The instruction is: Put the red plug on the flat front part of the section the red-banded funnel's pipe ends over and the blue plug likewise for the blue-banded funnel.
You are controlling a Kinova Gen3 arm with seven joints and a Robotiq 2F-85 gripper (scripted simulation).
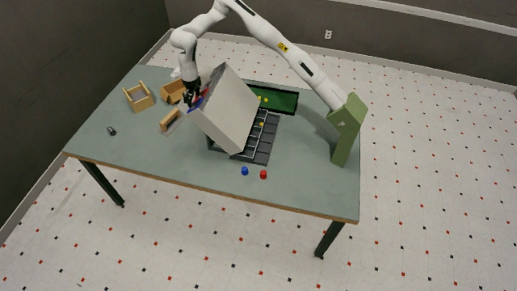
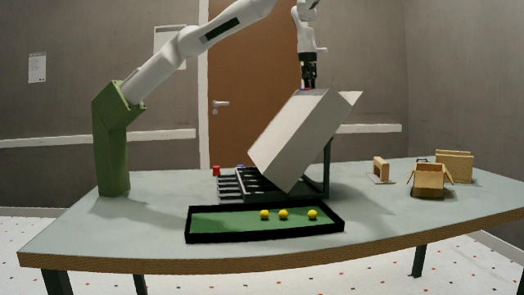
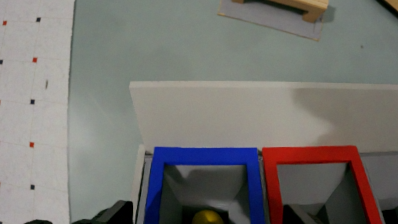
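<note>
1. Evidently the gripper (image 1: 189, 99) (image 2: 309, 87) has its fingers spread, holding nothing, above the blue-banded funnel (image 1: 195, 106) (image 3: 205, 156).
2. Inside that funnel sits a yellow marble (image 3: 207, 217), directly below the hand; it seems to be dropping or just dropped, though the wrist view cuts off its lower part.
3. The red-banded funnel (image 3: 311, 155) lies right beside the blue one.
4. Both the blue plug (image 1: 245, 170) and red plug (image 1: 263, 175) (image 2: 216, 170) stand on the table, on the far side of the cover (image 1: 230, 109) (image 2: 300, 135) from the gripper.
</note>
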